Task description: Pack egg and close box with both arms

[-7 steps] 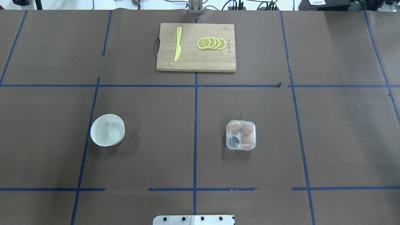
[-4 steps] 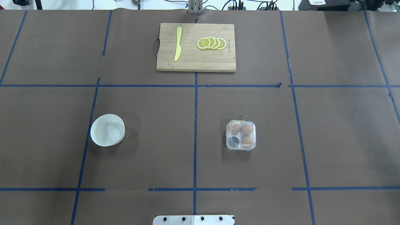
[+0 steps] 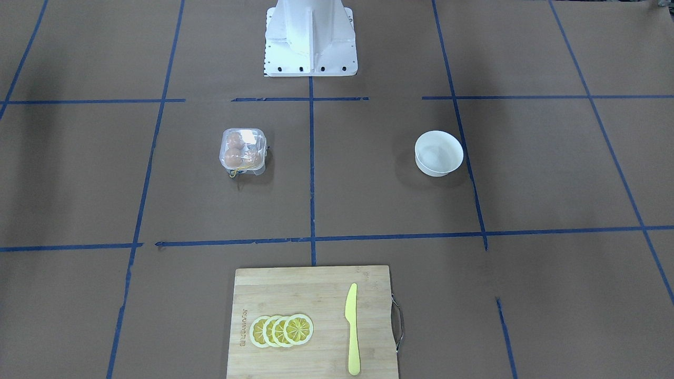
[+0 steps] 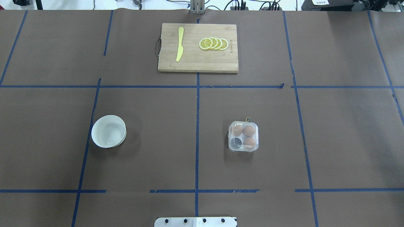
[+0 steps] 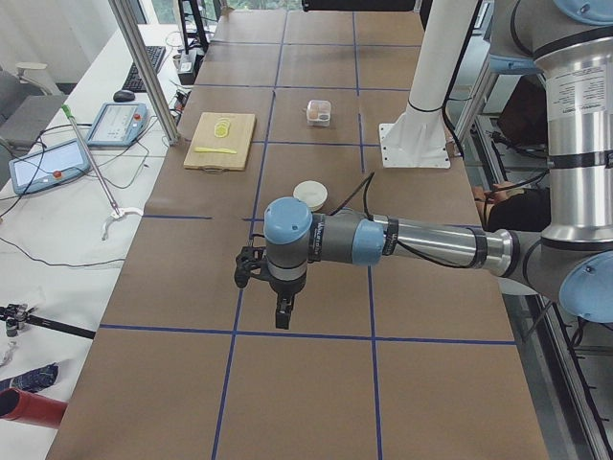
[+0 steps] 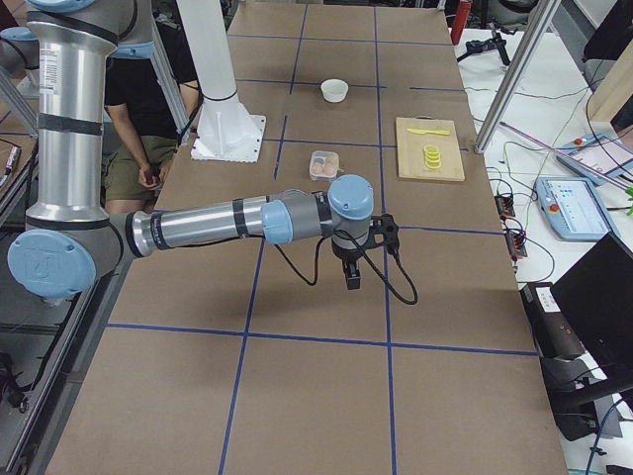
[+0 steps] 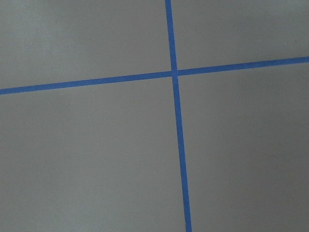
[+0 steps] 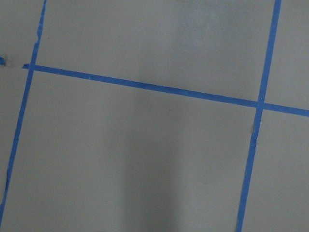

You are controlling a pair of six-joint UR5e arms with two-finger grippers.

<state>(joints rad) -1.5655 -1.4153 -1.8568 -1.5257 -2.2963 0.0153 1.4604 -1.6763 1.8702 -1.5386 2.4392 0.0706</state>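
The clear box (image 4: 243,136) sits right of the table's middle, with its lid down. Three orange-brown eggs lie in it, among them one egg (image 4: 249,130) at the far right; the near left cell (image 4: 235,142) looks empty. The box also shows in the front view (image 3: 243,150). Neither arm shows in the overhead or front view. The left gripper (image 5: 283,311) hangs over bare paper at the table's left end. The right gripper (image 6: 352,274) hangs over bare paper at the right end. Both are far from the box, and both are open. Both wrist views show only brown paper and blue tape.
A round white bowl (image 4: 108,131) stands left of the middle. A wooden cutting board (image 4: 198,64) at the far edge carries a yellow knife (image 4: 180,44) and lemon slices (image 4: 214,43). The white base block (image 3: 310,37) stands at the robot's edge.
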